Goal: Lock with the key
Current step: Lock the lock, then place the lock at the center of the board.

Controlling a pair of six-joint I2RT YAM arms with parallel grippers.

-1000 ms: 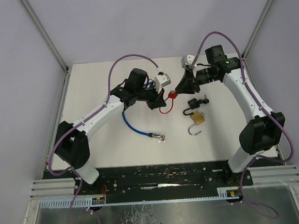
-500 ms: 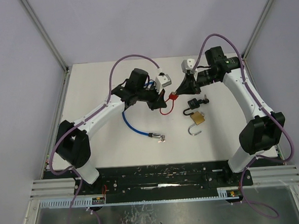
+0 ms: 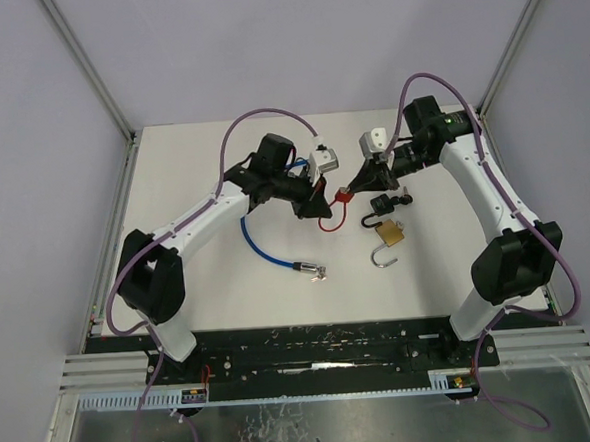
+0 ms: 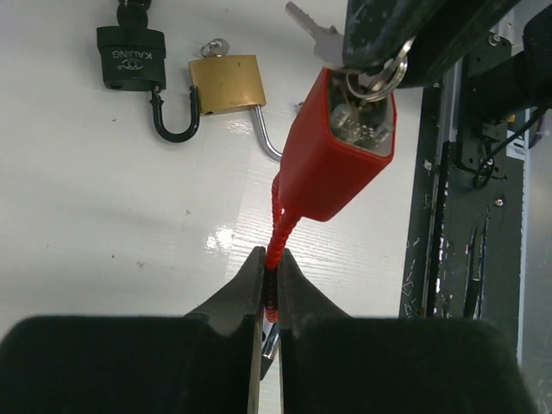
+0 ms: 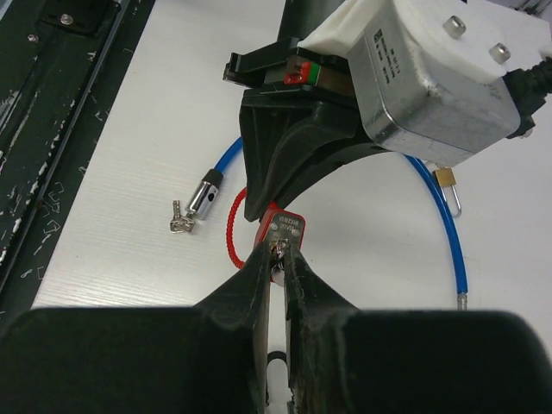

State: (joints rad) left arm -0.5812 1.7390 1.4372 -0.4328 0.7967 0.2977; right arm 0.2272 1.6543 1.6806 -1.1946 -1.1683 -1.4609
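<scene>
The left gripper point(image 4: 269, 267) is pressed together on the red cable point(image 4: 278, 235), pinching it just below the red lock point(image 4: 332, 159), which hangs tilted in the air above the table point(image 3: 209, 286), near its middle. The right gripper point(image 5: 278, 250) meets the lock from the opposite side. Its fingers are drawn nearly together on the key point(image 5: 278, 260) at the lock's keyhole end, and they touch the lock's face. From the left wrist view a ring point(image 4: 384, 79) shows at that end under the right gripper's tip, and a spare key point(image 4: 310, 26) sticks out beside it. How deep the key sits in the lock cannot be told. In the top view the two grippers face each other tip to tip with the lock between them, and the rest of the red cable hangs in a loop in the air above the table. Just beside the right gripper lies a black padlock point(image 3: 384, 203), shackle open, and nearer the arms a brass padlock point(image 3: 391, 233), also open. A blue cable point(image 3: 261, 245) runs under the left arm and ends in a metal barrel point(image 5: 205, 191) with small keys point(image 5: 179, 220) beside it. All three lie apart from the red lock.
</scene>
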